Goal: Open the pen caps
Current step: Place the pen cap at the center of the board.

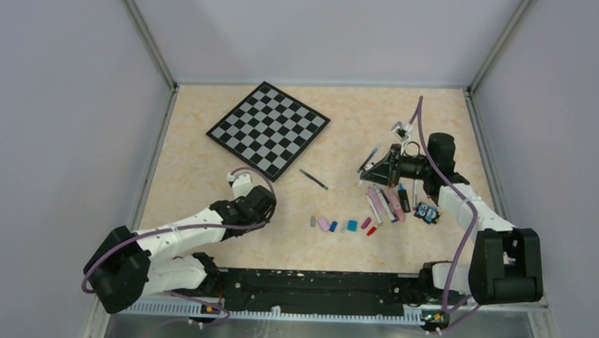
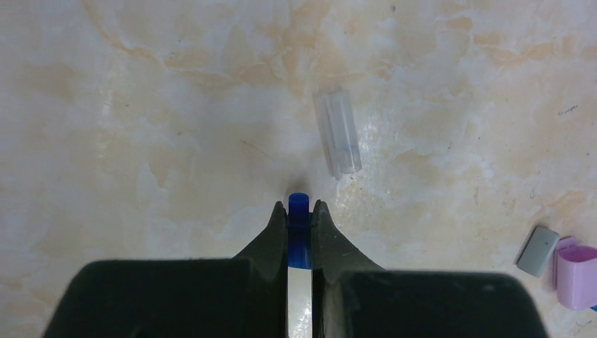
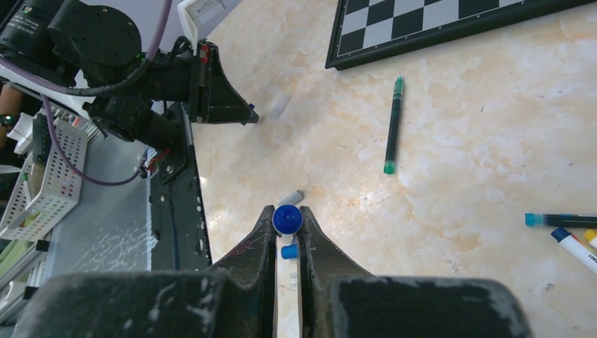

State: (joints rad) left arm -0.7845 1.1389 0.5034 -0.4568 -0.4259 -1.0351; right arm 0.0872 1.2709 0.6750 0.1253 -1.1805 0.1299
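My left gripper (image 2: 300, 209) is shut on a small blue cap (image 2: 299, 205), tip down close over the table. A clear cap (image 2: 339, 130) lies just beyond it. My right gripper (image 3: 287, 215) is shut on a thin pen seen end-on by its round blue end (image 3: 287, 220). From above, another blue pen (image 1: 370, 158) lies slanted on the table behind the right gripper (image 1: 365, 171). Loose caps lie in a row: grey (image 1: 313, 221), pink (image 1: 323, 224), blue (image 1: 333, 226), teal (image 1: 352, 226), red (image 1: 371, 231). The left gripper (image 1: 244, 193) hangs left of them.
A checkered board (image 1: 268, 129) lies at the back left, with a green pen (image 1: 313, 178) in front of it. Several pens and highlighters (image 1: 385, 202) are bunched under the right arm. A small black-and-blue owl figure (image 1: 429, 212) sits beside them.
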